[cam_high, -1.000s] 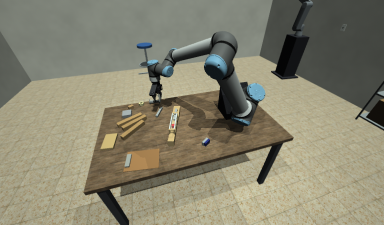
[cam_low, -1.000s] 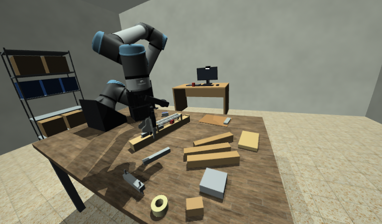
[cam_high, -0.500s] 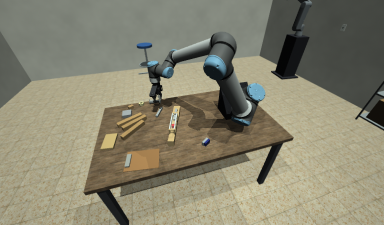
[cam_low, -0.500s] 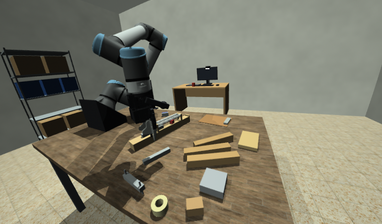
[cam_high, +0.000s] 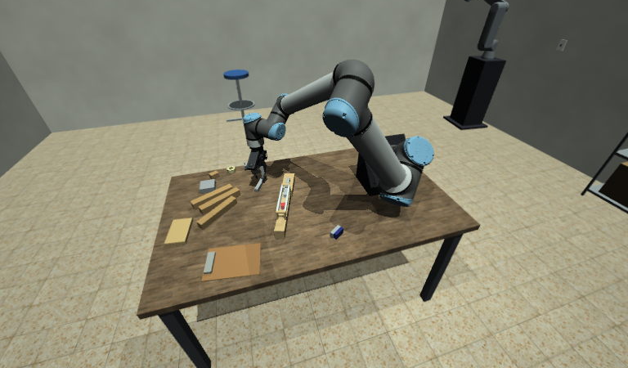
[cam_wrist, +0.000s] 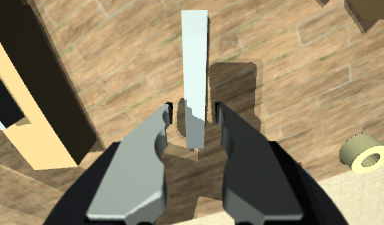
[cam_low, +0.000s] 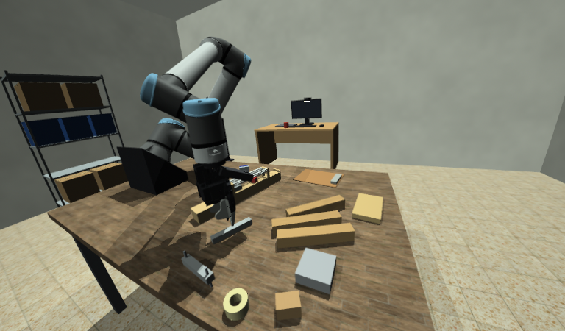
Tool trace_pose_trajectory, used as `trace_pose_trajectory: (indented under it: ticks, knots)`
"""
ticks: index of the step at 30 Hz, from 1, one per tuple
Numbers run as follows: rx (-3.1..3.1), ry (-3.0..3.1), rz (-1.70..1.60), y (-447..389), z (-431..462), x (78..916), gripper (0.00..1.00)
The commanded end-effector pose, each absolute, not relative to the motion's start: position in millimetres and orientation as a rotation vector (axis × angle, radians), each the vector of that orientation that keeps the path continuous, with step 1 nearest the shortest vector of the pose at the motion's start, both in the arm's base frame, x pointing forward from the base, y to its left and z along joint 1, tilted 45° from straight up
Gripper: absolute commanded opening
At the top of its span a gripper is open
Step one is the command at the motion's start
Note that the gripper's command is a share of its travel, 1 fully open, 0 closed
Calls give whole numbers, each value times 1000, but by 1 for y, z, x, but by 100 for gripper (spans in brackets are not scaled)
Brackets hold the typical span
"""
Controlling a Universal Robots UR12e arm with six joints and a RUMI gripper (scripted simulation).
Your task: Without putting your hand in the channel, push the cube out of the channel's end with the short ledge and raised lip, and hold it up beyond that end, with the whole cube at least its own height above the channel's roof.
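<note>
The long wooden channel [cam_high: 280,222] [cam_low: 251,187] [cam_wrist: 35,135] lies in the middle of the table. The red cube [cam_high: 281,205] [cam_low: 254,179] sits inside it, about halfway along. A grey stick [cam_high: 257,186] [cam_low: 231,229] [cam_wrist: 195,60] lies flat on the table to the left of the channel. My gripper [cam_high: 260,177] [cam_low: 226,217] [cam_wrist: 193,103] hangs low over the stick's near end. Its fingers are partly open and stand on either side of the stick, with a small gap on each side.
Three wooden beams [cam_high: 215,202] [cam_low: 314,219], a grey block [cam_high: 207,185] [cam_low: 315,270], a small wooden cube [cam_high: 213,173] [cam_low: 287,305] and a tape ring [cam_high: 231,168] [cam_low: 235,307] [cam_wrist: 362,155] lie left of the stick. A grey clamp-like tool [cam_low: 198,268] lies by the table edge.
</note>
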State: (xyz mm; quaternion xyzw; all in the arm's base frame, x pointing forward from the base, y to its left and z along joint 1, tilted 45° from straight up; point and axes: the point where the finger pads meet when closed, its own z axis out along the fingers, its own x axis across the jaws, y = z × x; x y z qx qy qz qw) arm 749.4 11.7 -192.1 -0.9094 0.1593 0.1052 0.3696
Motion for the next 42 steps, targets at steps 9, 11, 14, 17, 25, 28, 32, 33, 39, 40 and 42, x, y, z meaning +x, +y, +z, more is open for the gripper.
trace_pose_trajectory:
  ticks: [9,11,14,17,25,28,32,33,39,40,42]
  knots:
    - [-2335,410,267,21,-202,750,22]
    - [-2335,410,267,24,-205,749,22]
    - [-2335,410,267,29,-210,749,22]
    - [-2335,410,267,33,-214,749,22]
    - [-2335,410,267,35,-216,748,22]
    - [-2335,410,267,35,-216,748,22]
    - [-2335,410,267,35,-216,748,22]
    - [-2335,410,267,35,-216,748,22]
    - [-2335,410,267,35,-216,748,22]
    - [-2335,410,267,35,-216,748,22]
    - [-2335,410,267,35,-216,748,22]
